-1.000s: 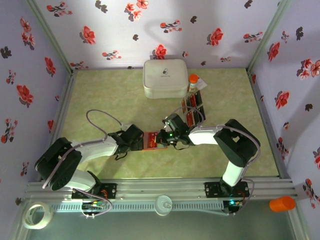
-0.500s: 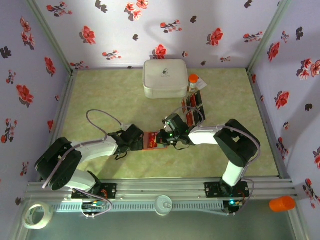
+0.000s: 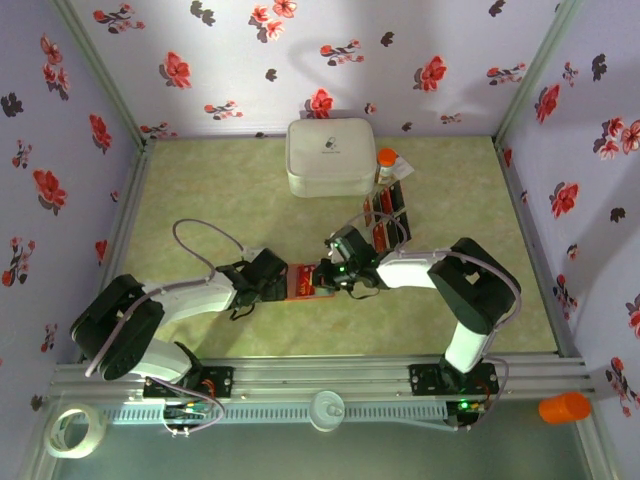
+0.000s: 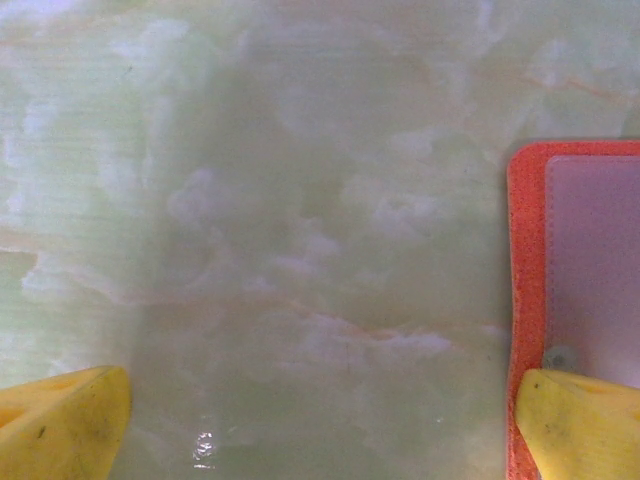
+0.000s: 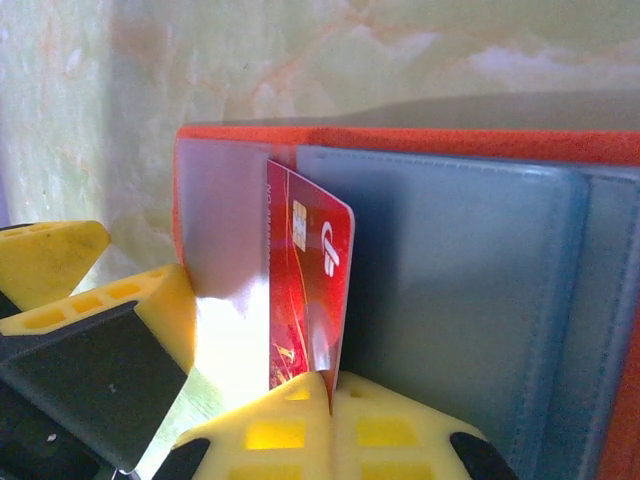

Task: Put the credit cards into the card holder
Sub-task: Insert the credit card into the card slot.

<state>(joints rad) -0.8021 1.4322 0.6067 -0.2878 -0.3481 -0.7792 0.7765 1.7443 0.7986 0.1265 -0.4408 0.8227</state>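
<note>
Glossy red card (image 5: 305, 290) is pinched by the right gripper (image 5: 330, 400) against the smooth, stitched card holder (image 5: 450, 250) just ahead; the left gripper (image 4: 320, 425) is spread wide.

Lab test booth: floral-papered walls (image 3: 300, 80), aluminium rail (image 3: 320, 372), marbled tabletop (image 3: 220, 190).

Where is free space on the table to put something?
Free: the back left, between the left wall and the white case; the right side, between the cards and the right wall. Crowded: the middle, where the left gripper and right gripper meet at the wallet, and around the bottle.
</note>
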